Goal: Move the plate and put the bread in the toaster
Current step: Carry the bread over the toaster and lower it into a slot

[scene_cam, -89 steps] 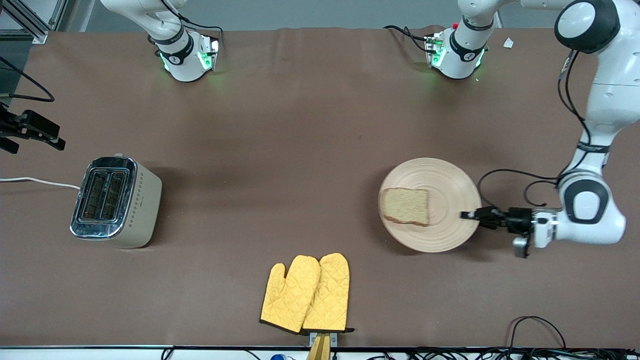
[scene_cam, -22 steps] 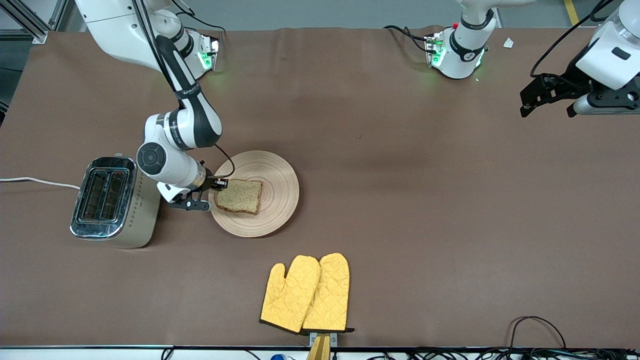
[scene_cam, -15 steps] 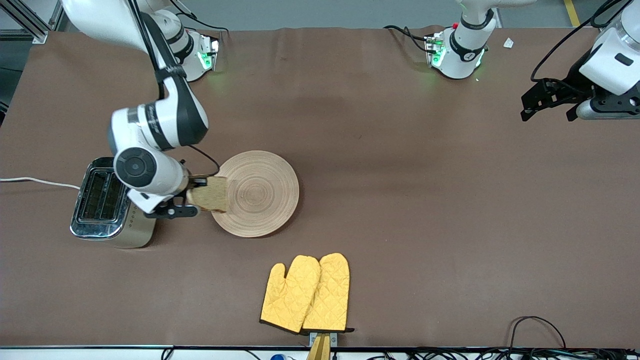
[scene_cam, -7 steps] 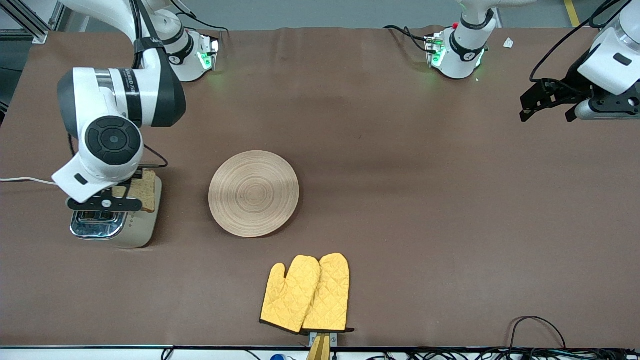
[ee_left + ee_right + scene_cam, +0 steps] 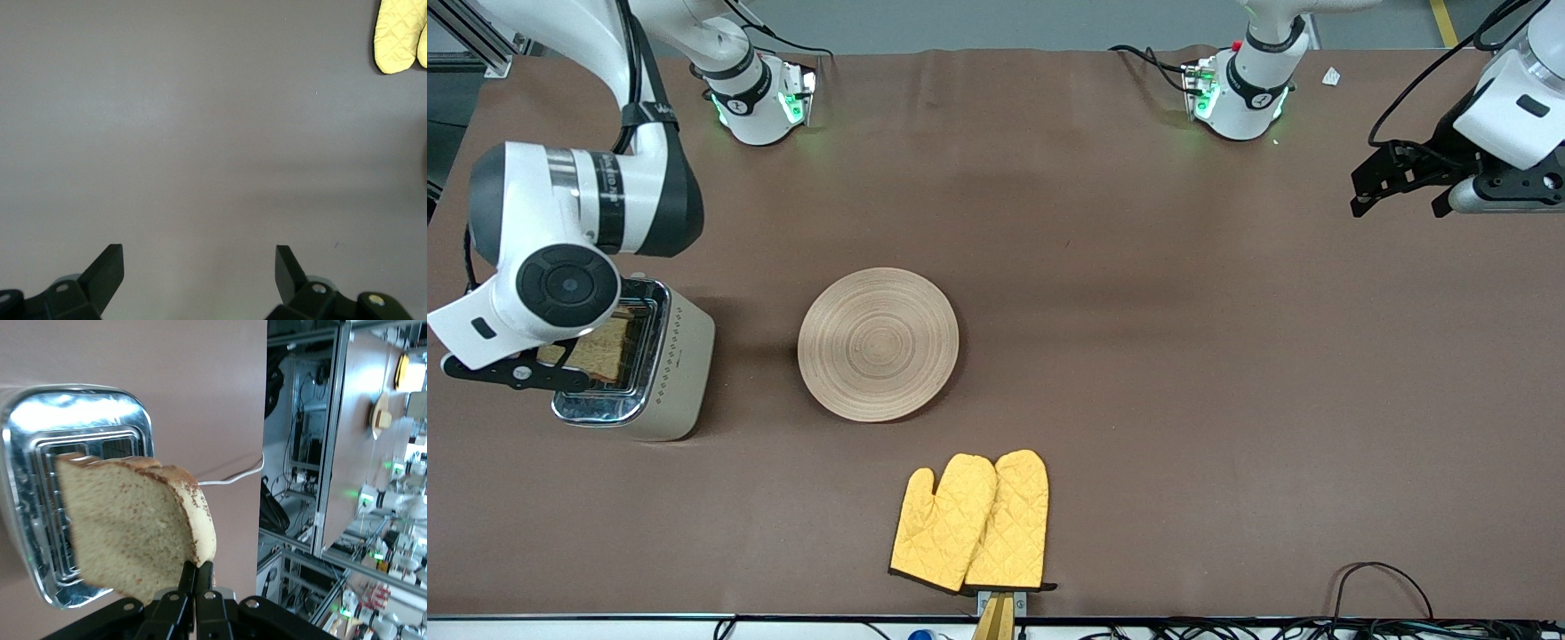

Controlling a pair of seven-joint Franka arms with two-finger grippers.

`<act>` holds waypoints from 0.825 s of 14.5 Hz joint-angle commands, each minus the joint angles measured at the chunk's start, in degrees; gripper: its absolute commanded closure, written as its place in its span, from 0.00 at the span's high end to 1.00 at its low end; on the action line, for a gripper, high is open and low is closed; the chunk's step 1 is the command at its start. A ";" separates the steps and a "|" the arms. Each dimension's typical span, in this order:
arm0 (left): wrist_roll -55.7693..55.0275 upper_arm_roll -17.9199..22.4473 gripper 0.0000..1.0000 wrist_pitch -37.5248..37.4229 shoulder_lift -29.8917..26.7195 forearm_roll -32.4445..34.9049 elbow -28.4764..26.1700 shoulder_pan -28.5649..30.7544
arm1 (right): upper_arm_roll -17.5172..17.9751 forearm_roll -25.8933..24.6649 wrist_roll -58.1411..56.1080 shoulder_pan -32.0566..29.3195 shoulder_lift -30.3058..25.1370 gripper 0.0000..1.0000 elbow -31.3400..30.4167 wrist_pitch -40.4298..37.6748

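The light wooden plate [image 5: 878, 344] lies bare on the table mid-way along it. The cream and chrome toaster [image 5: 671, 364] stands toward the right arm's end. My right gripper [image 5: 197, 577] is shut on one corner of the brown bread slice [image 5: 133, 527] and holds it tilted just above the toaster's chrome top [image 5: 27, 453]. In the front view the bread [image 5: 600, 348] shows over the slots, partly hidden by the right wrist. My left gripper [image 5: 1396, 182] is open and empty, up over the left arm's end of the table, where the arm waits; its own view [image 5: 200, 267] shows only bare table between the fingers.
A pair of yellow oven mitts [image 5: 971, 520] lies nearer to the front camera than the plate, by the table edge; they also show in the left wrist view [image 5: 400, 37]. The toaster's white cord [image 5: 489, 322] runs off the right arm's end.
My right gripper lifted the bread off the plate and carried it to above the toaster's slots. The plate had first moved from the left arm's side to mid-table. The left arm has risen well up and opened its gripper.
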 commanded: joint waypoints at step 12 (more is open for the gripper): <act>-2.75 -1.22 1.00 -1.29 0.11 1.85 1.20 -0.45 | 0.72 -4.05 9.51 2.93 5.94 0.01 -4.82 3.07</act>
